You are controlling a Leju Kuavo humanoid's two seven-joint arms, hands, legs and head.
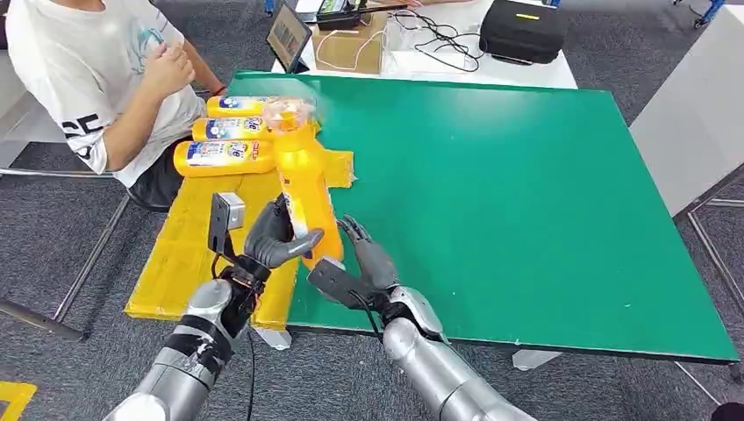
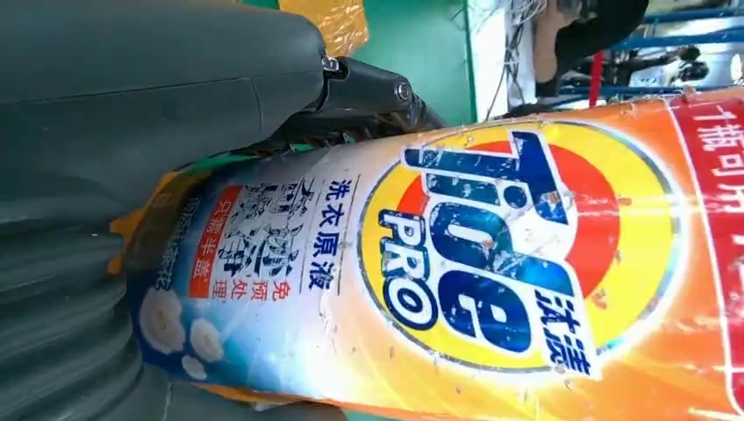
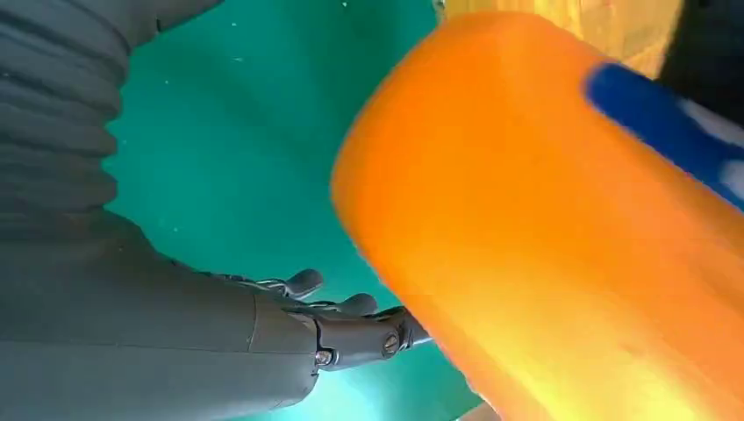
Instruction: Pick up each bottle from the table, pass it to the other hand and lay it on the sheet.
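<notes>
An orange detergent bottle (image 1: 307, 180) stands almost upright above the table's near left part, cap blurred at its top. My left hand (image 1: 274, 239) grips its lower body; the label (image 2: 491, 254) faces the left wrist camera. My right hand (image 1: 361, 261) is just to the right of the bottle's base, fingers spread and off the bottle (image 3: 544, 228). Three more orange bottles (image 1: 230, 130) lie side by side at the far end of the yellow sheet (image 1: 189, 254), which covers the table's left edge.
A person (image 1: 105, 79) in a white shirt sits at the far left beside the lying bottles. The green table (image 1: 526, 202) stretches wide to the right. A white desk with a cardboard box (image 1: 351, 44), cables and a black case (image 1: 522, 31) stands behind.
</notes>
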